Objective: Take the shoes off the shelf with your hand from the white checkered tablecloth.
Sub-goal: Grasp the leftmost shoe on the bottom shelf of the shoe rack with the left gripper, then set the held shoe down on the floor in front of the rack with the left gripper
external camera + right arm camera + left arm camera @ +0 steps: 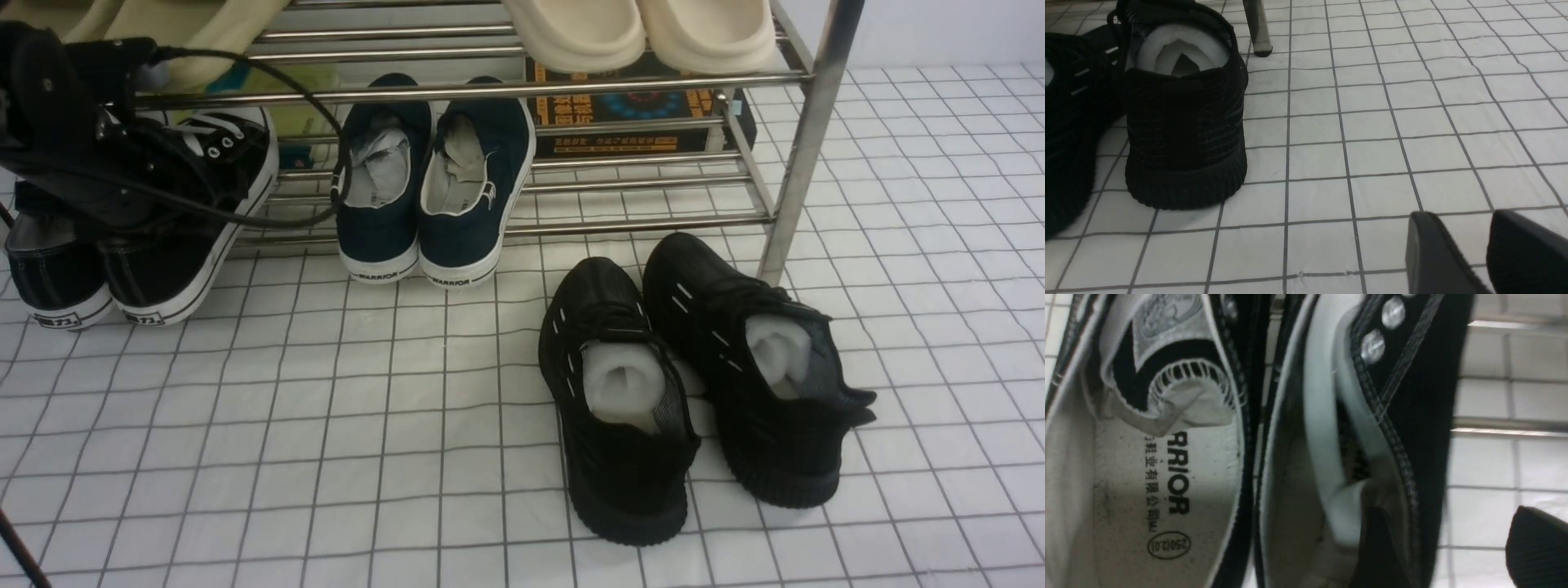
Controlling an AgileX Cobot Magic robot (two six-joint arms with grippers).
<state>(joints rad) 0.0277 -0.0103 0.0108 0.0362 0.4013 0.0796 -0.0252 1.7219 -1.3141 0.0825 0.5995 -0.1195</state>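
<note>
The kind of room is not clear; shoes stand on a shiny chrome metal-tube rack over white checkered cloth.

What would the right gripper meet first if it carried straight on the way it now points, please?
Most likely the white checkered tablecloth, since the right gripper seems to point at a bare stretch beside the black knit sneakers; its height above the cloth is unclear.

two lace-up sneakers, two navy shoes, two knit sneakers.
</note>
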